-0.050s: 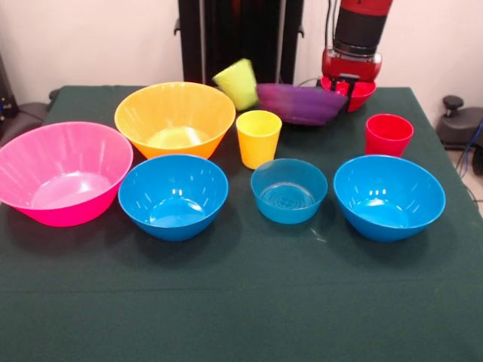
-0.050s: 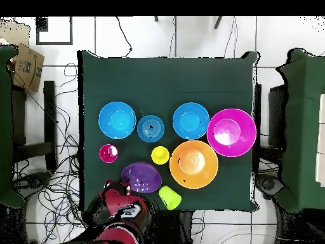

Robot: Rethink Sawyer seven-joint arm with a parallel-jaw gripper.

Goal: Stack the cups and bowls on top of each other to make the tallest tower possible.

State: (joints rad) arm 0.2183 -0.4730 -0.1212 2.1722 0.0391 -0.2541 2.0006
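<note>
A red and black robot arm reaches down at the far edge of a green-covered table (image 1: pixel 241 317), its pincer (image 1: pixel 349 84) holding the right rim of a purple bowl. The purple bowl (image 1: pixel 300 104) is tilted, its edge meeting a small red bowl. A lime green cup (image 1: pixel 237 83) leans tilted at the purple bowl's other side. Spread apart across the cloth are an orange bowl (image 1: pixel 175 117), a pink bowl (image 1: pixel 62 172), two medium blue bowls (image 1: pixel 173 196) (image 1: pixel 389 196), a small translucent blue bowl (image 1: pixel 289 190), an upright yellow cup (image 1: pixel 258 137) and an upright red cup (image 1: pixel 389 134). Nothing is stacked.
</note>
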